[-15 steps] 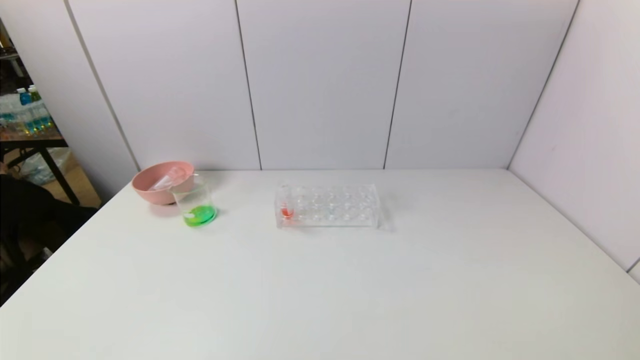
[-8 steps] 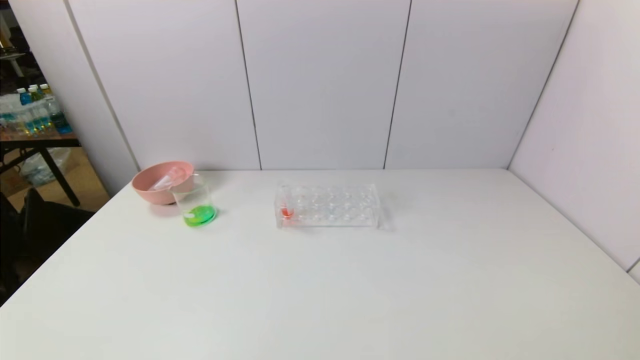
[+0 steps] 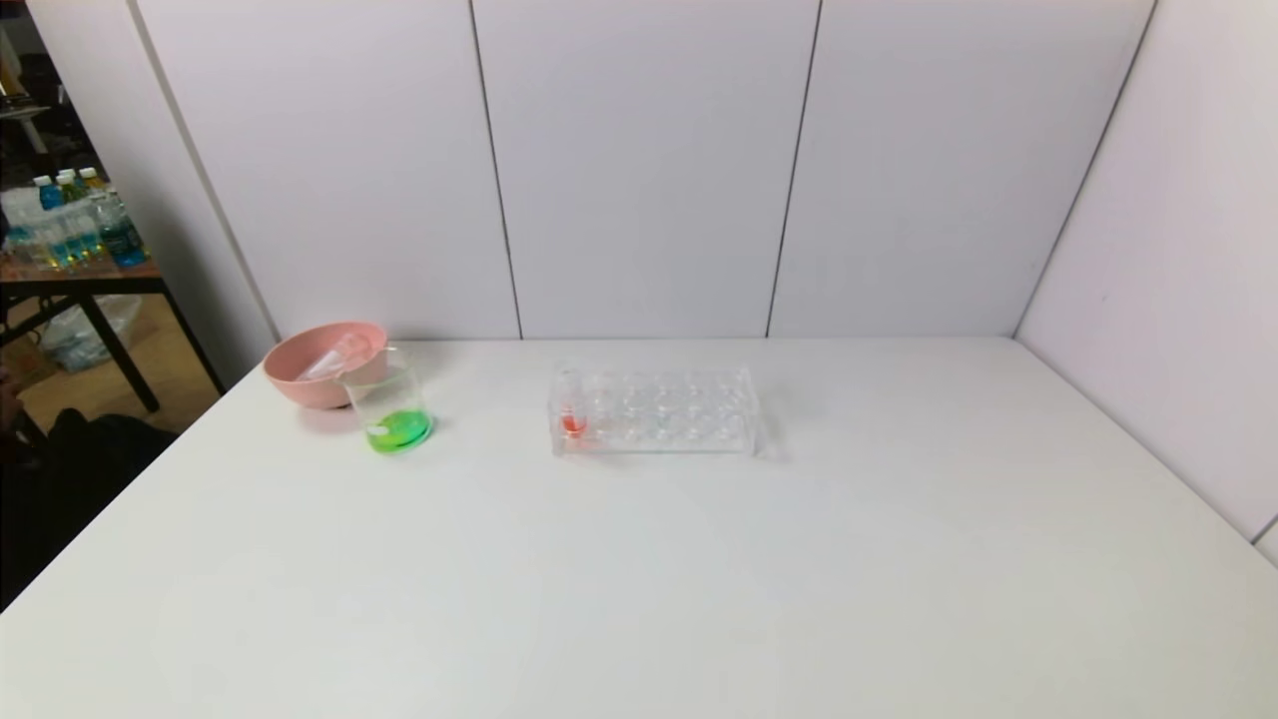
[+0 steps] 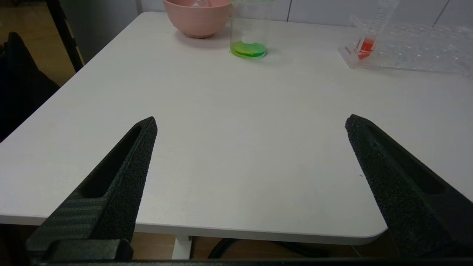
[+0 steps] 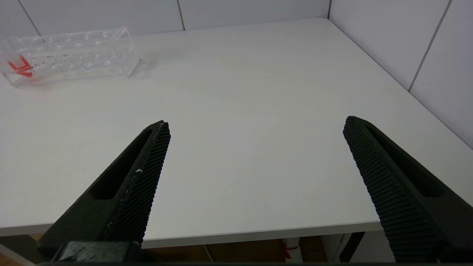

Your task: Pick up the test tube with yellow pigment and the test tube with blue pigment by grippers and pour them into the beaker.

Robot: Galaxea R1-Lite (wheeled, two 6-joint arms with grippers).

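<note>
The beaker (image 3: 391, 404) stands at the back left of the table with green liquid at its bottom; it also shows in the left wrist view (image 4: 248, 33). No tube with yellow or blue liquid is in view. Clear empty tubes (image 3: 334, 358) lie in the pink bowl. My left gripper (image 4: 251, 123) is open and empty at the table's near edge, far from the beaker. My right gripper (image 5: 257, 123) is open and empty at the near edge on the right. Neither gripper shows in the head view.
A pink bowl (image 3: 300, 384) sits behind the beaker at the back left. A clear many-holed rack (image 3: 679, 414) stands mid-table with one tube of orange-red liquid (image 3: 572, 411) at its left end. Grey walls close the back and right sides.
Nothing on the table has moved. Only the dark shape off the table's left edge has shifted lower.
</note>
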